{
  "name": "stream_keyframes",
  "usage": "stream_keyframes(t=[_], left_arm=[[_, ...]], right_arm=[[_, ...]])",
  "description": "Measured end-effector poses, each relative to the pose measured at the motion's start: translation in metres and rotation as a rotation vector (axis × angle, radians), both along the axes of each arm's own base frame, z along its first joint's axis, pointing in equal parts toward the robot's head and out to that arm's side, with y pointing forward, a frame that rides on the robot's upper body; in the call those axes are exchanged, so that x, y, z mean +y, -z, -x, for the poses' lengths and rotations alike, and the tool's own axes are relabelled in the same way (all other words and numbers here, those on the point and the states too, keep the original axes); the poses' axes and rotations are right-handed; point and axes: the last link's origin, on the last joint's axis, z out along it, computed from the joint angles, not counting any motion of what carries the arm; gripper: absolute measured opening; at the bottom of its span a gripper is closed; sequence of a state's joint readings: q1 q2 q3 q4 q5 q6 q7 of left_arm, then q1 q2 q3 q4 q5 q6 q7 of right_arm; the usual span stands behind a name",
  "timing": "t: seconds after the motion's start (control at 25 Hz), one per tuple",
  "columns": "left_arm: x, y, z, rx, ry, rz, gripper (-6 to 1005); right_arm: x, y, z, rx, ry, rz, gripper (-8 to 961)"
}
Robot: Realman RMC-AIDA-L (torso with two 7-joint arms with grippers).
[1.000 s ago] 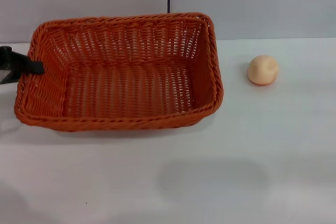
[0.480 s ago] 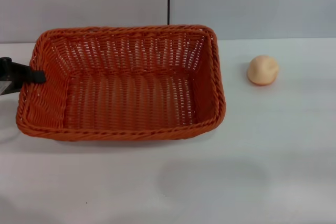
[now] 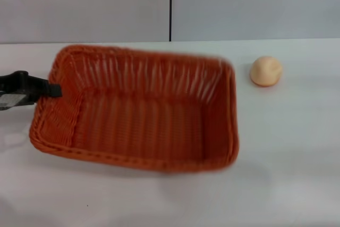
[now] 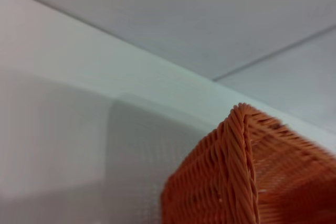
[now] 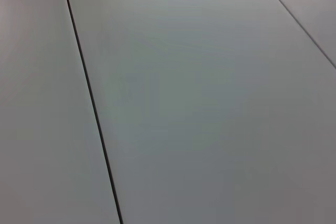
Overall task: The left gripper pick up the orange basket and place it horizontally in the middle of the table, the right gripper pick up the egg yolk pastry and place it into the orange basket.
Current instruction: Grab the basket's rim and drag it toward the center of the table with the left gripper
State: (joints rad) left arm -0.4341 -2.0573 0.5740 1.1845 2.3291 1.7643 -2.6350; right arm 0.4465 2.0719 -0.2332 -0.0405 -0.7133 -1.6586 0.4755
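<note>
Head view: left claw (image 3: 50,89) clamps orange basket (image 3: 143,111) rim; egg yolk pastry (image 3: 266,71) well apart.

The orange basket (image 3: 138,115) is placed on the left and middle part of the table (image 3: 287,158), opening upward, with its long side set across the view. The left gripper (image 3: 50,89) is met at the basket's left rim. The egg yolk pastry (image 3: 266,70) is found on the table to the basket's right, apart from it, toward the back.
</note>
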Motion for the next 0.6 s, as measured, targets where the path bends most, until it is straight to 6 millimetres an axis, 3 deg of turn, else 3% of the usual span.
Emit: stream_keyframes(t=[0.44, 0.6], left_arm=[[0.0015, -0.0005, -0.0064, 0.009, 0.041, 0.012, 287], [0.0003, -0.0062, -0.0060, 0.005, 0.045, 0.018, 570]], right_arm=[[0.0014, -0.0016, 0.0009, -0.005, -0.004, -0.003, 680], [0.0018, -0.0014, 0.0000, -0.003, 0.001, 0.001, 679]])
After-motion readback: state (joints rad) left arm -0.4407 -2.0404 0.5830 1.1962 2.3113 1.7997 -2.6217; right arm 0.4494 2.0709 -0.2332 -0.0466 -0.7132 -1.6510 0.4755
